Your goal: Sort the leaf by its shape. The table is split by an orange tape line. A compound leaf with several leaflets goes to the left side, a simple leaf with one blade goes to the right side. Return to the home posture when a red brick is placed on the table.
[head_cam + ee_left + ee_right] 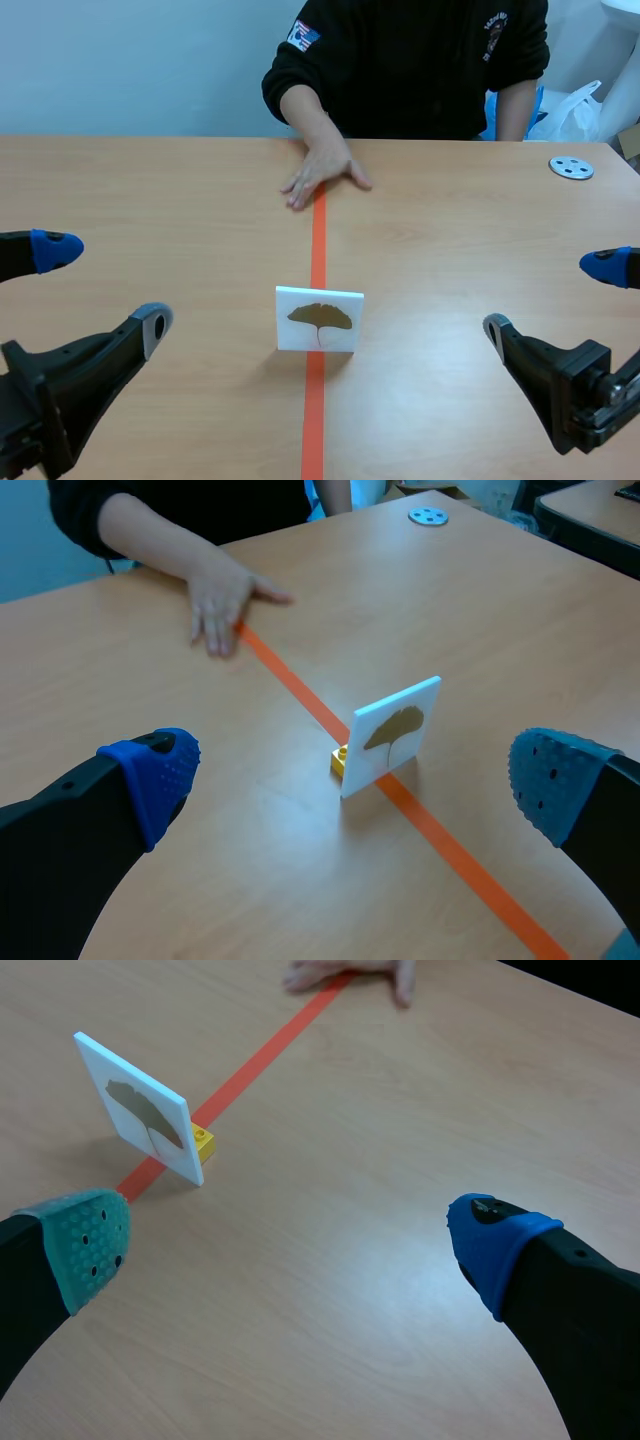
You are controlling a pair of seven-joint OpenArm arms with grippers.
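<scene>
A white card [319,320] showing a single fan-shaped brownish leaf stands upright on the orange tape line [318,236], propped by a small yellow brick [341,761] behind it. The left wrist view has the card [392,734] ahead of my open left gripper [350,780], well clear of the fingers. My left gripper [95,290] waits low at the near left. The right gripper [560,300] is open at the near right, and in its view the card [135,1110] and yellow brick [203,1142] lie ahead beyond one finger.
A person sits across the table with one hand [320,170] flat on the far end of the tape line. A small grey disc with holes [571,167] lies at the far right. White and blue bags [560,110] sit behind the table.
</scene>
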